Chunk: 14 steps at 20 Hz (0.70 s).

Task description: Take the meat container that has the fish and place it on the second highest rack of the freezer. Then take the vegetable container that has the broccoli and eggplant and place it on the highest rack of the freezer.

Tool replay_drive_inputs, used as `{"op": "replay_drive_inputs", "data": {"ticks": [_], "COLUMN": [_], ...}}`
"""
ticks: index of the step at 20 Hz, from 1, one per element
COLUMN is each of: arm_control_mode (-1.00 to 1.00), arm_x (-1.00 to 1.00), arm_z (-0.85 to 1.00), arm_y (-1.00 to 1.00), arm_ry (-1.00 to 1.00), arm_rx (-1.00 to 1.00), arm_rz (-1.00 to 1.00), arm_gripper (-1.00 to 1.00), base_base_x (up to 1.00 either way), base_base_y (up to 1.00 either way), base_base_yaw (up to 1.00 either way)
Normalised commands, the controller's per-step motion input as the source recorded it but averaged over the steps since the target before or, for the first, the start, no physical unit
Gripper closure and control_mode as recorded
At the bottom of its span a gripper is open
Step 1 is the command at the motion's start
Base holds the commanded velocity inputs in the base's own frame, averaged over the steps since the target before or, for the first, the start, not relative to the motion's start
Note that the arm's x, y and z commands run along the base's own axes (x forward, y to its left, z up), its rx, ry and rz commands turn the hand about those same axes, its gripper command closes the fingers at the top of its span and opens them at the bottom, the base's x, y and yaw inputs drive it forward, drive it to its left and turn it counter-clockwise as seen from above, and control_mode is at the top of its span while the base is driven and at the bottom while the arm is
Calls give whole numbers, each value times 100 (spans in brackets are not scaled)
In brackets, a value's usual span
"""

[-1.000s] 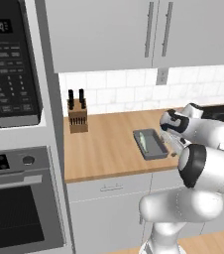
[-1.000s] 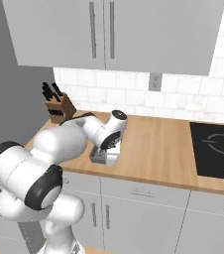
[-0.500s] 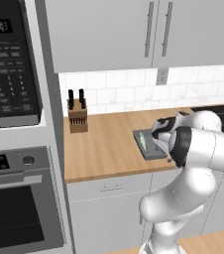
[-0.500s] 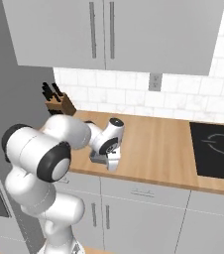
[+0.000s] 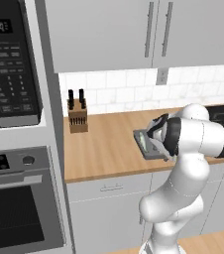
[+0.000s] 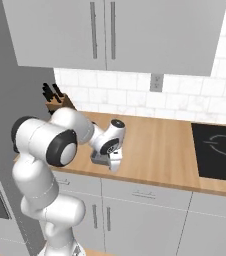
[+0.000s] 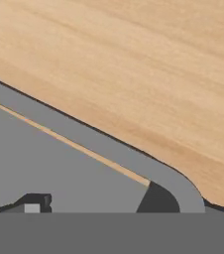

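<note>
The meat container (image 5: 146, 144), a shallow dark-grey tray, lies on the wooden counter (image 5: 104, 149) near its front edge. A slim pale fish (image 5: 143, 141) lies along it. My gripper (image 5: 159, 133) reaches down at the tray's right end, with the forearm covering part of the tray. From the right, the hand (image 6: 110, 159) sits low over the tray (image 6: 99, 159). In the hand view the tray's rim (image 7: 109, 144) runs diagonally, with the grey floor (image 7: 44, 158) below it. My gripper (image 7: 96, 201) has its tips wide apart astride the tray's rim, holding nothing. The freezer, broccoli and eggplant are out of view.
A knife block (image 5: 77, 115) stands at the back left of the counter. The black microwave (image 5: 10, 74) and oven (image 5: 15, 208) column is at the left. A dark cooktop (image 6: 219, 150) lies to the right. Grey wall cabinets (image 5: 143, 30) hang overhead.
The arm has folded forward and the hand has come down and left, from beside the tray's right end to low over the tray.
</note>
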Motion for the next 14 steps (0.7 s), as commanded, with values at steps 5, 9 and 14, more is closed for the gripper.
{"op": "replay_drive_inputs", "data": {"ticks": [5, 9, 14], "arm_control_mode": [-100, -100, -100], "arm_x": [1, 0, -9], "arm_z": [-10, 0, 0], "arm_y": [2, 0, 7], "arm_ry": [0, 0, -2], "arm_rx": [-1, 0, -1], "arm_rz": [0, 0, 0], "arm_gripper": [100, 100, 100], "base_base_x": [0, 0, 0], "base_base_y": [0, 0, 0], "base_base_yaw": [0, 0, 0]}}
